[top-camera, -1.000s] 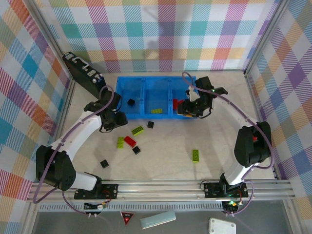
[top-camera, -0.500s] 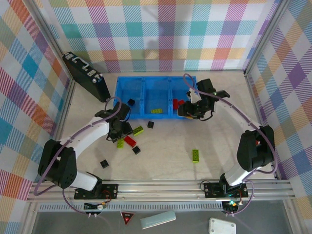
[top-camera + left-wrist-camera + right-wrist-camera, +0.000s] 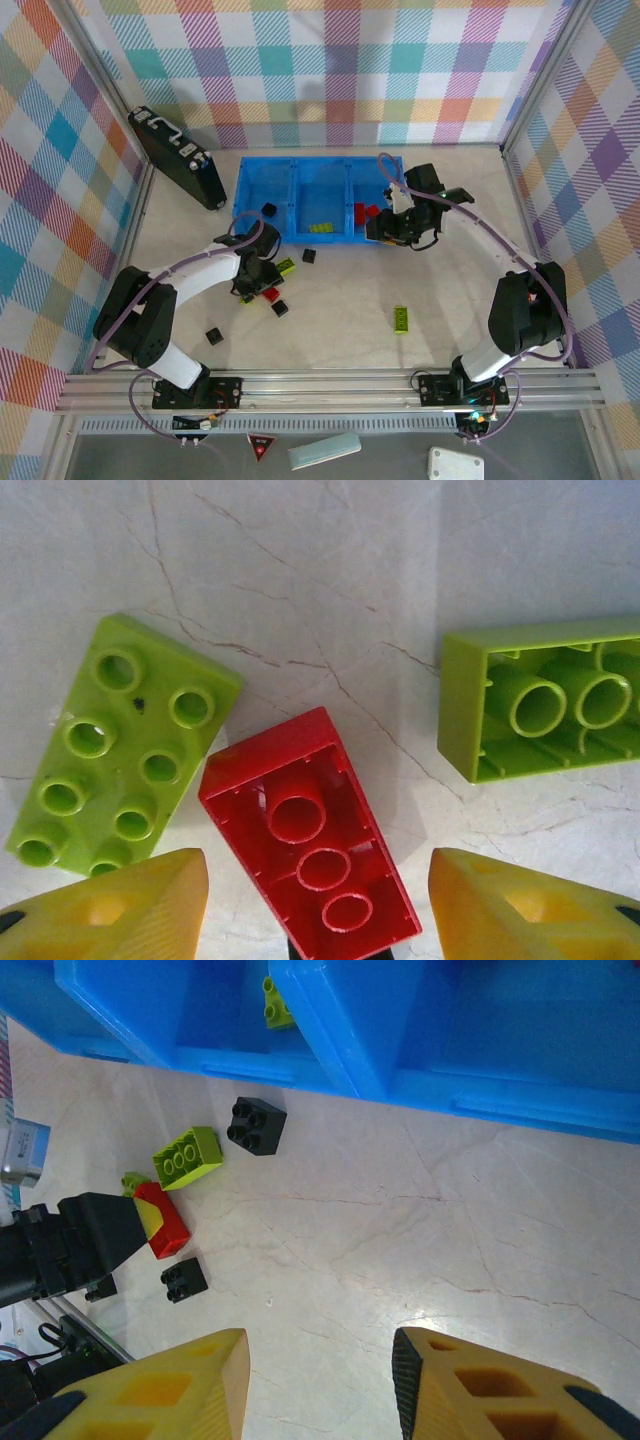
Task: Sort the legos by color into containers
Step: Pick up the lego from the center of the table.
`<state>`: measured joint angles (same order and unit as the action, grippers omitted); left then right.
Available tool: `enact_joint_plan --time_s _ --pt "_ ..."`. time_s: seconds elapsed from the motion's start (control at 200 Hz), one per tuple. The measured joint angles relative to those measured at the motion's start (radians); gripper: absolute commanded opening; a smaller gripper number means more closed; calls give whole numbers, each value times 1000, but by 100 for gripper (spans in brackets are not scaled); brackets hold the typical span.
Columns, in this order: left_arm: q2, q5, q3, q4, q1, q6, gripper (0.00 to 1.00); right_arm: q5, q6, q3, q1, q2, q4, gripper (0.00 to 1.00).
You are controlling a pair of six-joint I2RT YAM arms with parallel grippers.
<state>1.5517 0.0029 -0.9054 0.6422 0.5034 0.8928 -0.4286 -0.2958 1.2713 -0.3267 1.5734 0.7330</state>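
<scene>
Left gripper (image 3: 318, 875): jaws parted, straddling an upturned red brick (image 3: 300, 815), apparently without contact. Right gripper (image 3: 318, 1350): jaws spread, holding nothing, near the blue tray (image 3: 480, 1100).

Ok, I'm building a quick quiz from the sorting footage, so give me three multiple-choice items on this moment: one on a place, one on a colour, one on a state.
1. Where is the hollow-side-up red brick?
A. held in the air
B. on the table, between the fingertips of the left gripper
C. standing on end

2. What colour is the brick in the left compartment of the blue tray?
A. red
B. green
C. black

3. How is the right gripper?
A. open and empty
B. shut on a brick
C. shut with nothing in it

Answers:
1 B: the left wrist view shows it flat on the table with a yellow fingertip on either side.
2 C: the top view shows one black brick there.
3 A: its fingers stand apart over bare table.
</scene>
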Motion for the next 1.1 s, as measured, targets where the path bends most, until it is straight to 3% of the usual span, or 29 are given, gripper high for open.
enact_joint_plan --time_s 0.35,0.685,0.92,1.1 --pt "40 12 7 -47 0 7 43 1 5 -6 0 -21 1 44" --pt "32 10 0 -40 17 -31 38 1 4 -31 0 -46 3 44" --pt "-24 33 -65 -47 40 -190 28 -10 -16 -50 -11 -85 0 43" --pt "-89 104 -113 -67 59 -411 30 -23 -37 -51 -34 -88 1 44"
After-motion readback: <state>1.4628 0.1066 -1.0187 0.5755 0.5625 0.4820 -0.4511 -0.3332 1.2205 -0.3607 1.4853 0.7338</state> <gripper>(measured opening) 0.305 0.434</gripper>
